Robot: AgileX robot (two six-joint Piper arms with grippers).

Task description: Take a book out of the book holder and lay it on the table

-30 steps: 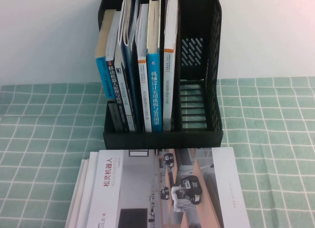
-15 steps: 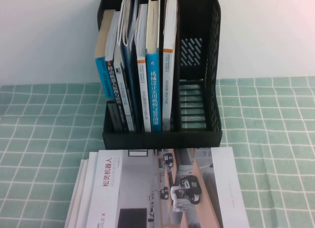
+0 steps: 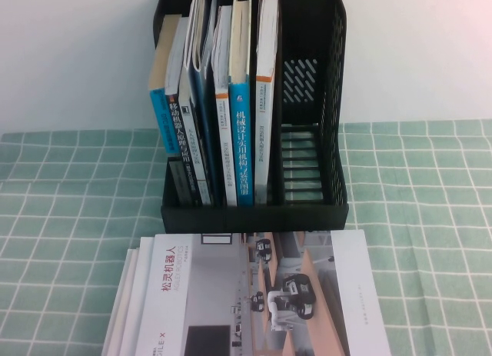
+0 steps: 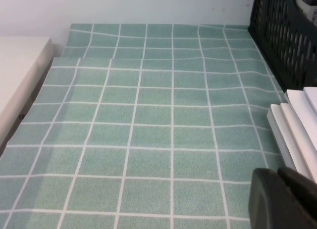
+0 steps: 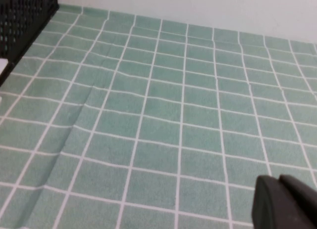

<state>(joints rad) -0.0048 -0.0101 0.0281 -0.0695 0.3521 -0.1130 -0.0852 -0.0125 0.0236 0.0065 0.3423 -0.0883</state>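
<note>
The book (image 3: 261, 294), a white-and-grey brochure with a red Chinese title, robot photos and a peach strip, lies flat on a stack of white brochures on the table (image 3: 430, 217), in front of the book holder (image 3: 307, 141). The black mesh holder stands upright with several books in its left slots; its right slot is empty. Neither gripper shows in the high view. My left gripper (image 4: 277, 172) is shut and empty, low over the cloth beside the stack's white edges (image 4: 297, 125). My right gripper (image 5: 278, 179) is shut and empty over bare cloth to the right of the holder (image 5: 22, 16).
Blue-spined and white books (image 3: 242, 102) stand in the holder. A white wall rises behind the table. A cream surface (image 4: 20, 75) borders the cloth's left edge. The cloth has ripples to the right of the holder (image 5: 84, 105).
</note>
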